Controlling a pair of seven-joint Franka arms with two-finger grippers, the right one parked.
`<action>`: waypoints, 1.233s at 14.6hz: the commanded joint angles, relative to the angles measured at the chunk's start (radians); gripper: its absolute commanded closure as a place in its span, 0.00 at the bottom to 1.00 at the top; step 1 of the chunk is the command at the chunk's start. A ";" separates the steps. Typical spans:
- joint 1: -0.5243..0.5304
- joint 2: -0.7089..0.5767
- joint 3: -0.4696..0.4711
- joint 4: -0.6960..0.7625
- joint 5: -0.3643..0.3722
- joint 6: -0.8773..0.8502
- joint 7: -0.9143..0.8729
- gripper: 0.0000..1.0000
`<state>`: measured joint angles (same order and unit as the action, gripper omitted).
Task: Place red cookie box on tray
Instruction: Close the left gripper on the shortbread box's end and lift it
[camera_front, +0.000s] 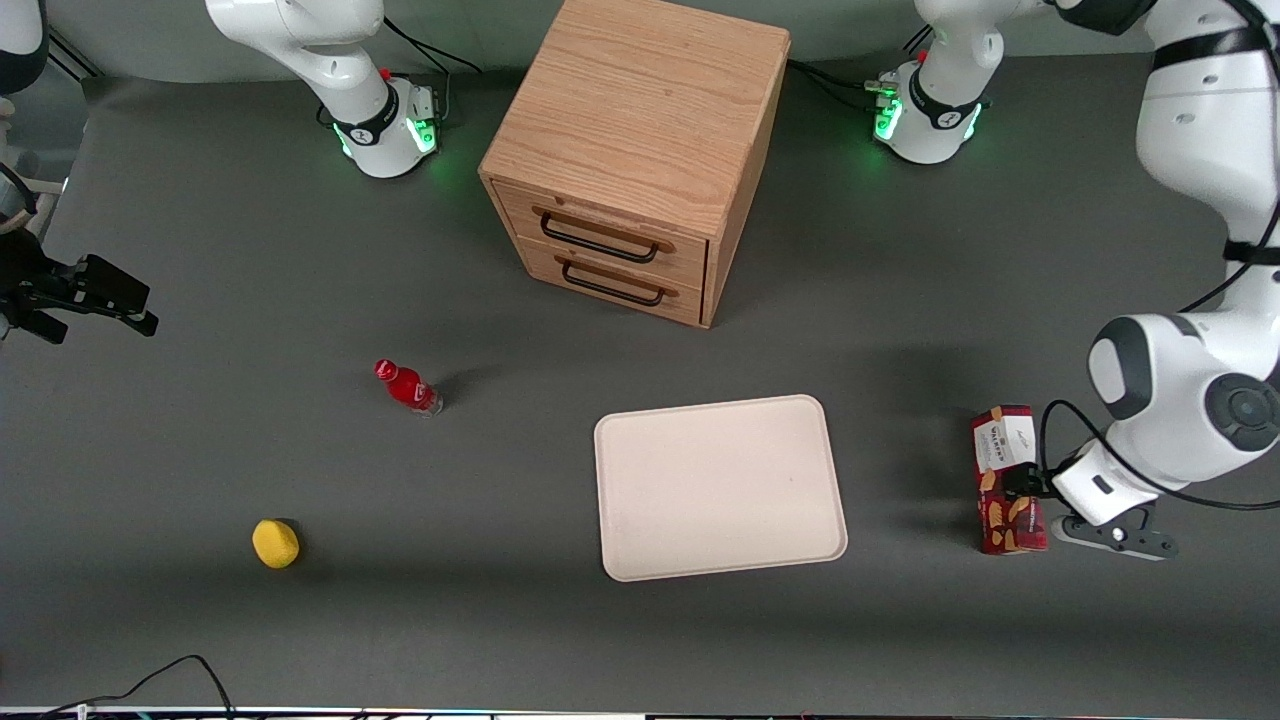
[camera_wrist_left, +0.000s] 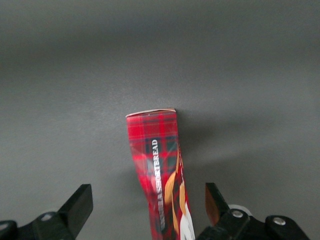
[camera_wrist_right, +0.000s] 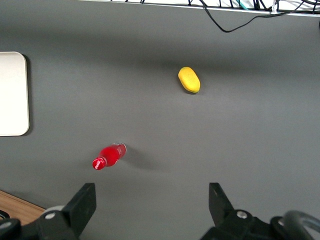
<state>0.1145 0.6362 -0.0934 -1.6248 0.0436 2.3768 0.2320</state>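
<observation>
The red cookie box (camera_front: 1010, 525) lies on its long narrow side on the dark table at the working arm's end, its white label end pointing away from the front camera. My gripper (camera_front: 1022, 483) is low over the middle of the box. In the left wrist view the box (camera_wrist_left: 157, 145) runs between the two black fingers (camera_wrist_left: 80, 200), which stand wide apart with gaps on both sides, so the gripper (camera_wrist_left: 147, 195) is open around it. The cream tray (camera_front: 720, 487) lies flat beside the box, toward the parked arm's end, with nothing on it.
A wooden cabinet (camera_front: 640, 150) with two drawers stands farther from the front camera than the tray. A small red bottle (camera_front: 407, 387) lies tipped and a yellow rounded object (camera_front: 275, 543) sits toward the parked arm's end. A cable (camera_front: 190, 668) runs along the near table edge.
</observation>
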 joint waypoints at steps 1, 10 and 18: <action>-0.009 0.042 0.004 0.023 0.021 0.016 -0.025 0.34; -0.004 -0.002 0.006 0.016 0.045 -0.045 -0.025 1.00; -0.172 -0.191 -0.006 0.308 0.045 -0.672 -0.362 1.00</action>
<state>0.0179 0.4666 -0.1131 -1.4041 0.0699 1.8387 0.0017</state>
